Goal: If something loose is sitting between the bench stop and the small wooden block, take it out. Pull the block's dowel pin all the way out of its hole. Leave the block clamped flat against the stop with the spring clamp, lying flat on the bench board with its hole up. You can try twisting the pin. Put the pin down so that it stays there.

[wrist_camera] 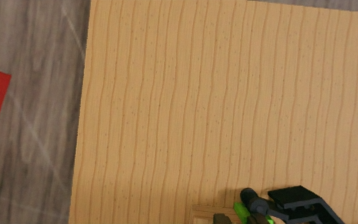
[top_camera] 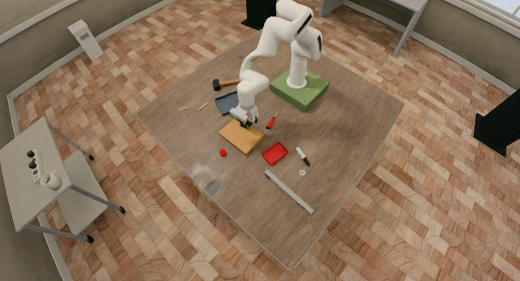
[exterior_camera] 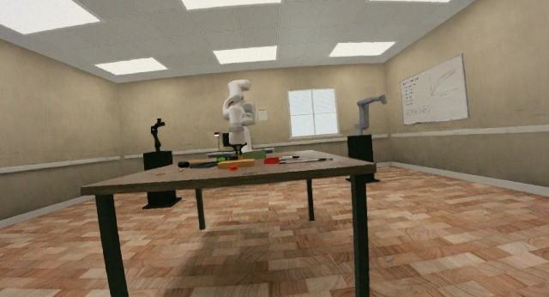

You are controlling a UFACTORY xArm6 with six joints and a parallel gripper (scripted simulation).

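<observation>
The tan bench board (top_camera: 240, 136) lies mid-table and fills most of the wrist view (wrist_camera: 220, 100). My gripper (top_camera: 245, 123) points straight down over the board's far edge, also seen in the exterior view (exterior_camera: 237, 151). It is shut on a thin thing that its fingers hide, by its place the block's dowel pin. A green and black spring clamp (wrist_camera: 285, 205) and a corner of the small wooden block (wrist_camera: 205, 214) show at the bottom edge of the wrist view. The clamp's green shows beside the fingers (top_camera: 234, 118). The bench stop is hidden.
Around the board lie a red tray (top_camera: 275, 153), a red cap (top_camera: 223, 153), a red screwdriver (top_camera: 271, 121), a dark grey tray (top_camera: 227, 102), a hammer (top_camera: 225, 84), a marker (top_camera: 302, 156), a washer (top_camera: 302, 172) and a grey bar (top_camera: 288, 191). The arm's green base (top_camera: 300, 88) stands behind.
</observation>
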